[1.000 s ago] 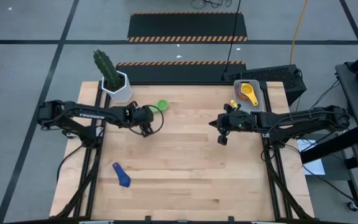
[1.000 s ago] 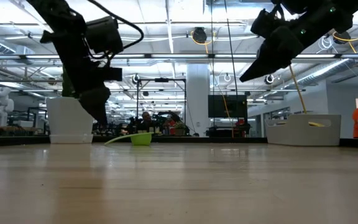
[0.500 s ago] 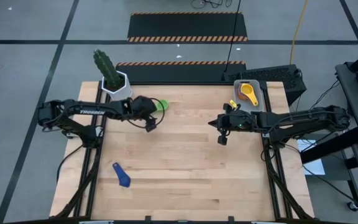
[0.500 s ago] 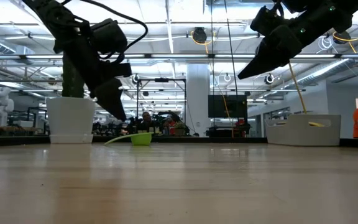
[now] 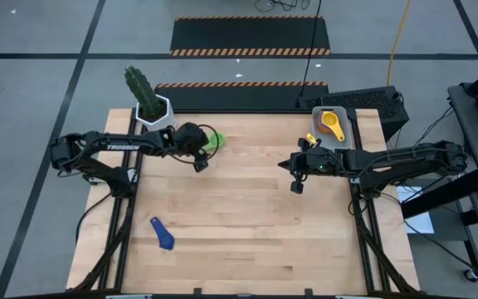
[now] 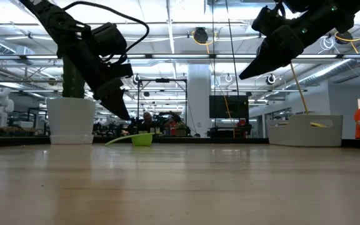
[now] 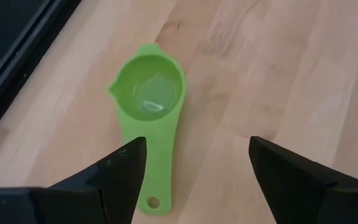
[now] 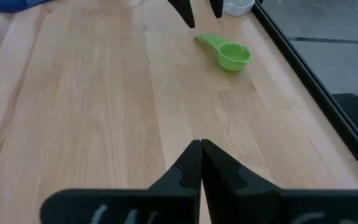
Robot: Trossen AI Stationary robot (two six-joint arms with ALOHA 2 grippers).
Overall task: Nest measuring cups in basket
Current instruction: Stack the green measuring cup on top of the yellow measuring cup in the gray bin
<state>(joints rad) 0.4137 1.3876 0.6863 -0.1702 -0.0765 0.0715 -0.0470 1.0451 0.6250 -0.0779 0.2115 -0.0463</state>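
Green cup (image 7: 148,93) lies on tabletop (image 5: 247,216) near the cactus pot (image 5: 158,116), well apart from basket (image 5: 335,134). Left tool (image 7: 194,168) spread above its handle. Right tool (image 8: 200,163) pressed together, idle. Cup likely light, rigid, slippery; pinch the flat handle.

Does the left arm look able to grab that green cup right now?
Probably yes: the left tool hangs open just above the green cup, whose handle lies uncovered on the bare table.

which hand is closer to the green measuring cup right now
Left. The left hand hovers open right over the green measuring cup, by its handle. The right hand is shut, far across the table near the basket.
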